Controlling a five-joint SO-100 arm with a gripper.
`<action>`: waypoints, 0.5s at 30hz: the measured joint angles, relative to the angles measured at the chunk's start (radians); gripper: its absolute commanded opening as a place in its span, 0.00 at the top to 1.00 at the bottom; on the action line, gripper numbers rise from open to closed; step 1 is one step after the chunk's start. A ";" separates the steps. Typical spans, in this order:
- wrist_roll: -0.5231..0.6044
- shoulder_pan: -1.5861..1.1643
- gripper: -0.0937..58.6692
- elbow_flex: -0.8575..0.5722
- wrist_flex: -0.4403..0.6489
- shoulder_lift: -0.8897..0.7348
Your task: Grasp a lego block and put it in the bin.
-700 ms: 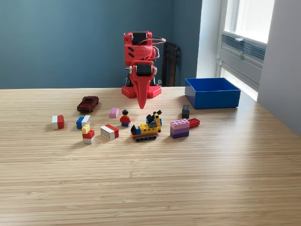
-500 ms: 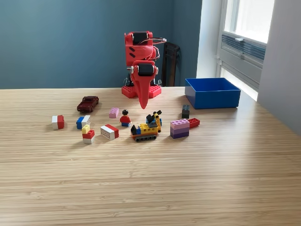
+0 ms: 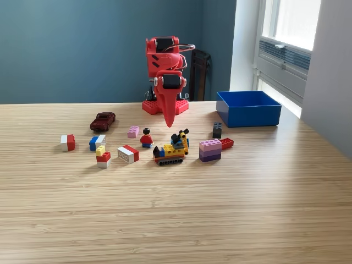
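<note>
Room: teal wall, window at the exterior view's right.
Worktop [image 3: 176, 220]: pale wood.
Bin [image 3: 248, 108]: blue, far right — close to the black brick.
Pink brick [image 3: 133, 131]: near minifigure [image 3: 146, 138].
Fingers [image 3: 169, 122]: pressed together, pointing down — holding nothing.

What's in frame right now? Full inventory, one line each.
bin: 1, blue, far on the exterior view's right
toy car: 1, dark red, far left
pink block: 1, beside the minifigure
minifigure: 1, red torso, centre
tracked vehicle: 1, yellow and blue, centre
purple stack: 1, pink over purple, red piece behind it
black block: 1, near the bin
small blocks: 4, red, white, blue and yellow mixes, left
table: 1, light wood
gripper: 1, red, pointing down above the table, shut
</note>
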 measured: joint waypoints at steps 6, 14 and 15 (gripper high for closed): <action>0.029 -0.005 1.00 0.000 0.000 0.000; 0.069 -0.005 1.00 -0.074 0.000 -0.008; 0.074 -0.005 1.00 -0.087 0.000 -0.031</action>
